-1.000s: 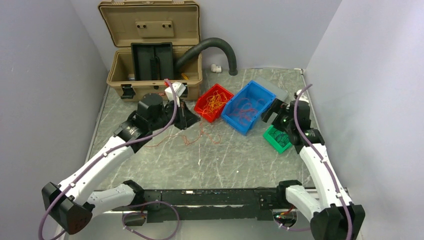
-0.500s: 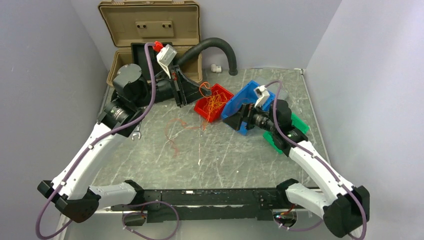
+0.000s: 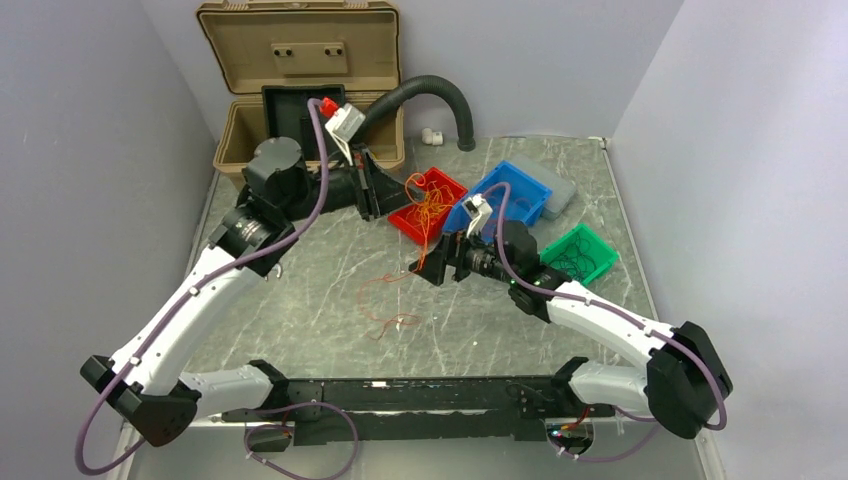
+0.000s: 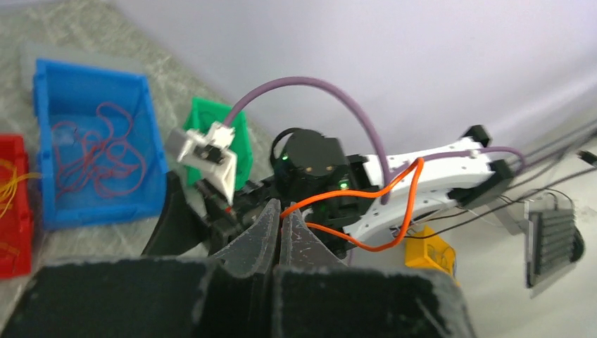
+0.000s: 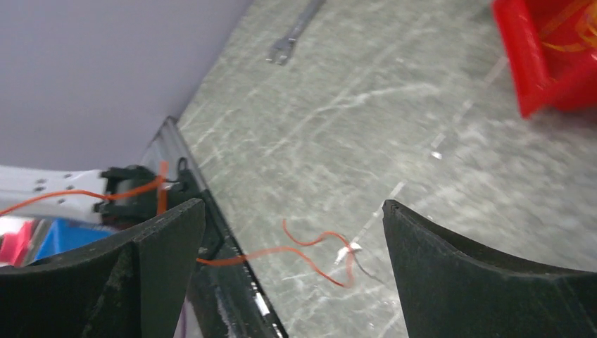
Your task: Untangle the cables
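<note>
The grey counter (image 3: 480, 320) carries an open tan case (image 3: 300, 60) at its far left corner, with a black hose (image 3: 440, 90) arching up beside it. Three bins stand in a row toward the far right. The blue bin (image 3: 525, 185) is in the middle, the red bin (image 3: 400, 220) is touching its left side, and the green bin (image 3: 600, 250) is just to its right.

The left claw (image 4: 281, 211) is raised in front of the case, beside the red bin. Its fingers are pressed together, pinching an orange cable (image 4: 366, 204) that loops away from the tips.

The right claw (image 5: 292, 205) reaches low over the middle of the counter, near the red bin's near corner. It is spread wide and grips nothing.

More orange cables (image 3: 430, 205) are heaped in the red bin, red cables (image 4: 98, 141) coil in the blue bin, and dark cables (image 3: 572, 258) lie in the green bin. The tail of the held orange cable (image 3: 385, 300) sprawls on the bare counter, just left of the right claw and nearer the arm bases. In the right wrist view it shows between the spread fingers.

A small wrench (image 5: 292, 32) lies on the counter farther off.
</note>
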{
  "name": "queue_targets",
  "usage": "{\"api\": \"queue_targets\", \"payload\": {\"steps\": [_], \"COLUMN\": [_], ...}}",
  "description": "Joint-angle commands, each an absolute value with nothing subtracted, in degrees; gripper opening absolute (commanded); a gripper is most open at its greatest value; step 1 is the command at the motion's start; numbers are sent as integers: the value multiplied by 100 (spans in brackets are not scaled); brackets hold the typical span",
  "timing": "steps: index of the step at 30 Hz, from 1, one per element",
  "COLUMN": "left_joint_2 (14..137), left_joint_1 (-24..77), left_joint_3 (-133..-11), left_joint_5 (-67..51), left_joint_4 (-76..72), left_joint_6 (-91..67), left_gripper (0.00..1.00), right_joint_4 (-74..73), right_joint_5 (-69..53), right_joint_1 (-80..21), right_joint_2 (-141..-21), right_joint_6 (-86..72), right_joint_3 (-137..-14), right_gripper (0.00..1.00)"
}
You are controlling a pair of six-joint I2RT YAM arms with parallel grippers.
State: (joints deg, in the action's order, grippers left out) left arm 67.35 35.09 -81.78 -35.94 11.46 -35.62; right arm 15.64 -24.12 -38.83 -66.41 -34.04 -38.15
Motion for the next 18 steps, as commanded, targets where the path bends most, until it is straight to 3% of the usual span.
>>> {"api": "queue_targets", "payload": {"steps": [1, 7, 13, 18], "left_joint_2": [6536, 6083, 6030, 6519], "left_joint_1": [3532, 3515, 3516, 3509], "left_joint_3": [-7527, -5812, -4499, -3982], "left_joint_5": [-2876, -1848, -795, -613], "left_joint_4": [1303, 1491, 1764, 1566], "left_joint_6": [-3345, -3240, -3023, -3086], "left_gripper": [0, 0, 0, 0], "right_joint_4": [1311, -262, -638, -619], "right_joint_5": [-1114, 258, 136, -159], "right_joint_1": [-3877, -3874, -3889, -4199], "right_joint_2": [-6411, -5866, -5641, -5928], "right_joint_6": [-3389, -3318, -3192, -3064], "right_joint_3": [-3582, -3568, -3460, -3615], "right_gripper": [98, 98, 100, 100]}}
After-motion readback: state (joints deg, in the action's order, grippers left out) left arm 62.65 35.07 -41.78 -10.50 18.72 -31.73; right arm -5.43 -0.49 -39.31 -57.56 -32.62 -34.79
